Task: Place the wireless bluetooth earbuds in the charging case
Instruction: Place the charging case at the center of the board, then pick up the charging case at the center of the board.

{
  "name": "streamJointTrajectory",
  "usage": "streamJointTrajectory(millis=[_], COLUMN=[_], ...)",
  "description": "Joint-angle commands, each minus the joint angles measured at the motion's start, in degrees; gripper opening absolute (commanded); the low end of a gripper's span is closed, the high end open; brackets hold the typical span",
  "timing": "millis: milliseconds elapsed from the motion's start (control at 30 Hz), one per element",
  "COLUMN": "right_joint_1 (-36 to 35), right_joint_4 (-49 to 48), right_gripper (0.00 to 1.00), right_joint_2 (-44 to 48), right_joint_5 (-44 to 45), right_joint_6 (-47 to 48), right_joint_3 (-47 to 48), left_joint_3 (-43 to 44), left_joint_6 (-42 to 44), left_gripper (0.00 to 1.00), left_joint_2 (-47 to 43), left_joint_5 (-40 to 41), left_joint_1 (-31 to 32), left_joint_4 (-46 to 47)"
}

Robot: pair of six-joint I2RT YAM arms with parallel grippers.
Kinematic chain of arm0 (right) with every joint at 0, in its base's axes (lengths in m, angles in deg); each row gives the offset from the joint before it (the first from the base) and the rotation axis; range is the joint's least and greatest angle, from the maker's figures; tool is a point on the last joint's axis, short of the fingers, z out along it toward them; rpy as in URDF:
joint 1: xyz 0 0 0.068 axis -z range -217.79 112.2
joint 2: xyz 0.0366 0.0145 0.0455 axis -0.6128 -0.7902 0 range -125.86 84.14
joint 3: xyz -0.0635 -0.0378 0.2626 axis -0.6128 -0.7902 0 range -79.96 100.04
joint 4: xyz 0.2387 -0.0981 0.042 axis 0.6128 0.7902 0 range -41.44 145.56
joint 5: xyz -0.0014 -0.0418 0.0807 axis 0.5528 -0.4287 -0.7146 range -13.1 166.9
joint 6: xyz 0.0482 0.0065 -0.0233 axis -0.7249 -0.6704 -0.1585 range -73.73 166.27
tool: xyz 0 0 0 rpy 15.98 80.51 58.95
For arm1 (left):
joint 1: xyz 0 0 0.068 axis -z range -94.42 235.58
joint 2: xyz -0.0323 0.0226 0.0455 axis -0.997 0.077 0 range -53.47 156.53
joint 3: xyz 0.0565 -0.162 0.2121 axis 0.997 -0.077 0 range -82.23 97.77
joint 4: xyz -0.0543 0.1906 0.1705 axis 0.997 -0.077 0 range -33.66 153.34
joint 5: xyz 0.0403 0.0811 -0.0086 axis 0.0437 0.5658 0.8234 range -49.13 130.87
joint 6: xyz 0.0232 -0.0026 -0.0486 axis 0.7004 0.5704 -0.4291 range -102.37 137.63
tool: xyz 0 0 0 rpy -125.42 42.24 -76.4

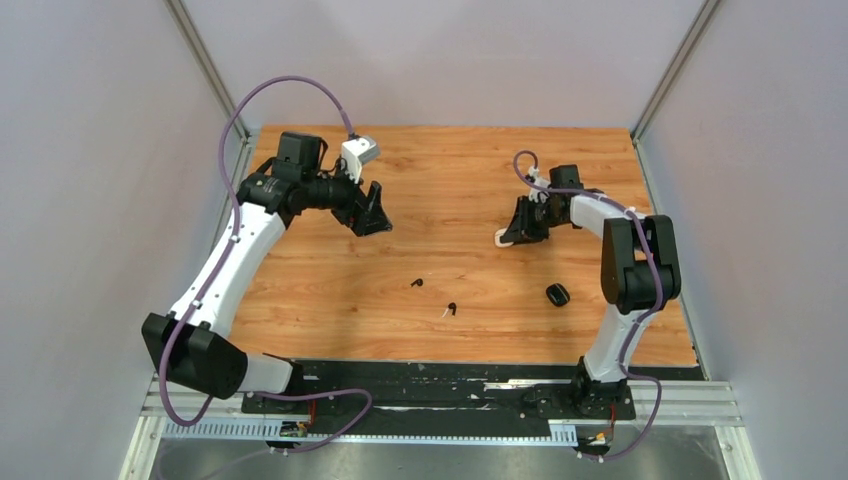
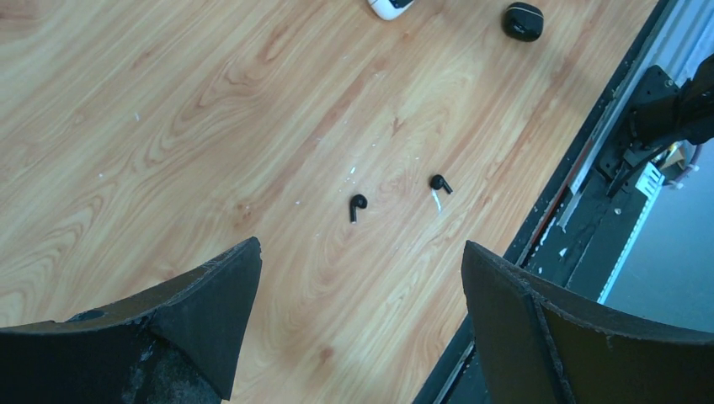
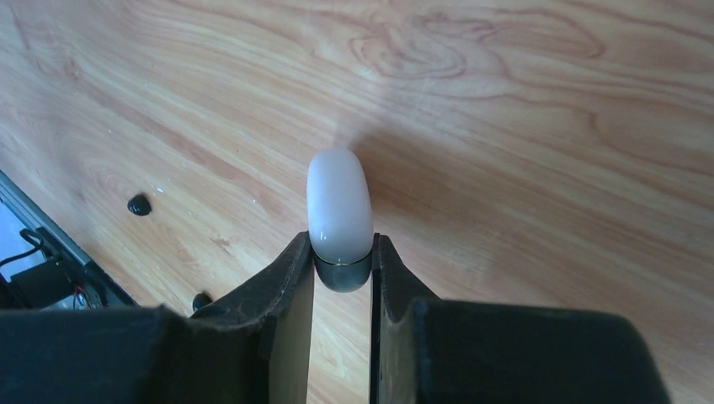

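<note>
Bare tabletop (image 1: 330, 290) surrounds the black earbuds (image 1: 417, 283), black case (image 1: 557, 294) apart

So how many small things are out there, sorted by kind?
Black earbuds: 2
White earbuds: 0, only a thin white mark showing beside one of the black ones
Charging cases: 2, the black case on the table and the white case held in the right claw
Total: 4

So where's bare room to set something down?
Bare wood: the far middle, between the left arm and right arm, and the near left corner. Crowded: near middle, with two black earbuds and a black case.
</note>
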State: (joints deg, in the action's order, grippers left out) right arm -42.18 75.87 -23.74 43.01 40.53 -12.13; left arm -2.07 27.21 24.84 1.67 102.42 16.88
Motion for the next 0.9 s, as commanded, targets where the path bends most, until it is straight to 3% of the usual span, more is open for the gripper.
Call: streamJointTrajectory(millis=[0,67,200,333,600,733,867], right_joint_1=[1.1,1.5,2.3,3.3,7.0,8.6,8.4], right_joint_4=[0.0,0.1,0.4,0.5,1.1,1.5,3.6], right_gripper=[0.03,0.06,0.41,0.55,0.68,0.70,0.70], right_joint_2=[-2.6,-3.7,-4.9,-4.9,-0.7,7.9,19.6], right_joint_5=[2.8,3.4,5.8,7.4,11.1,12.4,12.8], right_joint_6=[-1.8,-2.4,-3.7,-3.8,-1.7,4.6,15.4], right_joint_3=[2.5,3.0,4.4,5.6,6.6,3.3,-5.9], left_joint_3=[-0.4,-0.4,-0.1,0.6,2.6,2.5,2.1], left_joint_6=[2.1,2.3,2.3,2.4,2.3,0.0,-3.8], left_gripper=[0.95,0.95,0.95,0.95,0.95,0.95,0.96], left_joint_2=[-2.9,-3.0,-2.6,-2.0,-0.7,-0.7,0.4], left_joint_5=[1.4,1.5,0.8,0.0,-1.7,0.4,4.1], left_joint_1=[0.1,0.1,0.0,0.0,0.0,0.1,0.1], left_joint_4=[-0.3,-0.4,-0.7,-0.7,-0.9,1.5,3.9])
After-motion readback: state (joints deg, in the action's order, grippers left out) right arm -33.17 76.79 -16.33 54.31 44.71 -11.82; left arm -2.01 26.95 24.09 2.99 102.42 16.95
